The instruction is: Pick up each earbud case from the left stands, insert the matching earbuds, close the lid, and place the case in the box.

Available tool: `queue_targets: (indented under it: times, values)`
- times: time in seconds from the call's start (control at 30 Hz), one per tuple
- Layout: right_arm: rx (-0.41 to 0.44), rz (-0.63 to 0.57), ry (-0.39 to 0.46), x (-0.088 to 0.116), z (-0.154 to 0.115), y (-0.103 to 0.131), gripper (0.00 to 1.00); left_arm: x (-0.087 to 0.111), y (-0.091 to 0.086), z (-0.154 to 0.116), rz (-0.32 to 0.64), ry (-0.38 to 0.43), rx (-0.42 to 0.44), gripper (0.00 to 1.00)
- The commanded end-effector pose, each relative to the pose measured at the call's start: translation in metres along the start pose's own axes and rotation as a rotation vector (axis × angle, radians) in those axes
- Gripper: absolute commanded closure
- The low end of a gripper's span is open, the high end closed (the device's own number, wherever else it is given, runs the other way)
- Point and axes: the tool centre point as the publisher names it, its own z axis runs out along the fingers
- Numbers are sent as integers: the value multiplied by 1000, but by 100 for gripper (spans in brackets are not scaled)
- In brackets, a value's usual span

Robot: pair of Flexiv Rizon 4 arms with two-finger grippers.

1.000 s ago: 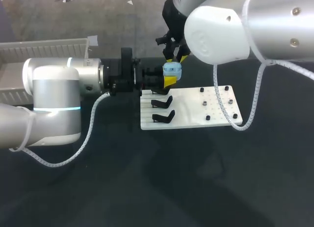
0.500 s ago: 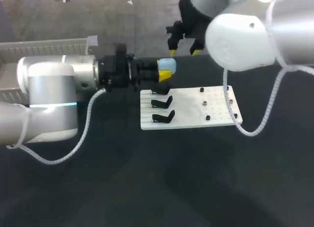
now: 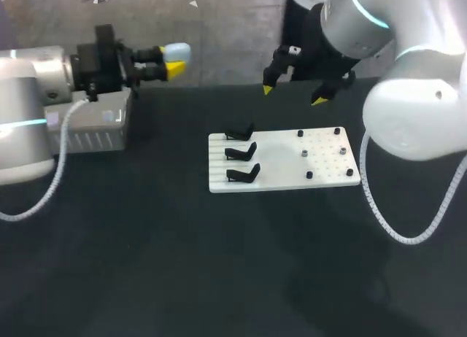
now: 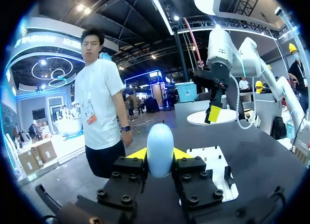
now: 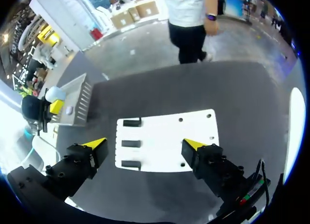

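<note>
A pale blue earbud case with its lid closed sits between the yellow tips of my left gripper, which is shut on it to the right of the grey box. In the left wrist view the case stands upright between the fingers. My right gripper hangs open and empty over the far edge of the white board. In the right wrist view, its wide-spread gripper looks down on the board. The three black stands on the board's left side hold nothing.
Small dark pegs dot the right half of the white board. The box lies at the table's far left, with my left gripper and the case beside it. Dark table surface surrounds the board.
My left arm has swung left, carrying the case from above the board toward the box. My right gripper came off the case, opened wide and drew back to the right.
</note>
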Motion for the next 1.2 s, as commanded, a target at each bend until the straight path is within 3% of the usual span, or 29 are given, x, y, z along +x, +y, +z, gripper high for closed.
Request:
queue_targets:
  times: [0.03, 0.2, 0.3, 0.37, 0.53, 0.8, 0.87, 0.93, 1.0, 1.2]
  values:
    - [12, 21, -73, 6, 4, 2, 0, 5, 14, -56, 6, 20, -127, 100]
    - [10, 48, -74, 12, 9, 7, 0, 33, 45, -91, -21, 60, -204, 100]
    - [11, 63, -87, 14, 10, 8, 0, 55, 56, -104, -42, 109, -237, 100]
    - [17, 73, -98, 16, 10, 8, 0, 67, 62, -109, -64, 95, -256, 100]
    - [27, 90, -83, 21, 13, 8, 0, 97, 71, -114, -119, 130, -266, 100]
    - [24, 89, -61, 25, 16, 13, 0, 137, 71, -116, -214, 179, -281, 100]
    - [18, 84, -60, 24, 16, 12, 0, 145, 71, -118, -228, 181, -287, 87]
    - [4, 65, -67, 22, 12, 11, 0, 147, 70, -119, -242, 191, -297, 56]
    - [-20, 30, -75, 20, 7, 9, 0, 146, 70, -121, -250, 179, -309, 1]
    - [-128, -118, -114, 19, -12, 8, 0, 122, 57, -117, -232, 171, -304, 0]
